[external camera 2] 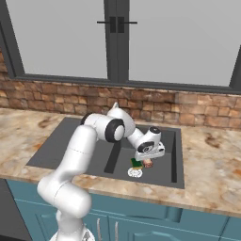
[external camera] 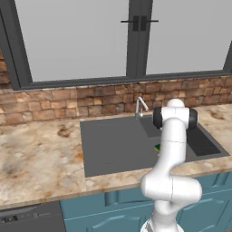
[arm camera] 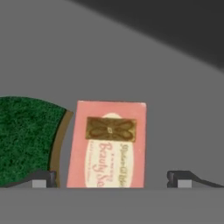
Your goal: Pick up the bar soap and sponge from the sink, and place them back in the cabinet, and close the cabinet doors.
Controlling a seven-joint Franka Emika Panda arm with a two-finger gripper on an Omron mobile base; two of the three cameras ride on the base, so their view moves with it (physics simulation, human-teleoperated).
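The pinkish bar soap (arm camera: pixel 109 144) lies on the floor of the dark grey sink (external camera 2: pixel 70 146), label up. My gripper (arm camera: pixel 111 180) hangs open just above it, one fingertip (arm camera: pixel 41 179) on each side of the soap. The green sponge (arm camera: pixel 26 140) with its yellow layer lies right beside the soap. From the right base view, the gripper (external camera 2: pixel 148 157) is low in the basin over the soap (external camera 2: pixel 148 164) and the sponge (external camera 2: pixel 136 163). A corner of the sponge (external camera: pixel 157 147) peeks past my arm. The cabinet and the cabinet doors are in view.
The white round drain (external camera 2: pixel 135 173) sits just in front of the sponge. A silver faucet (external camera: pixel 140 106) stands at the back rim of the sink. A brick wall and a window rise behind the stone counter (external camera: pixel 41 154). Short teal cupboards (external camera: pixel 113 204) run below.
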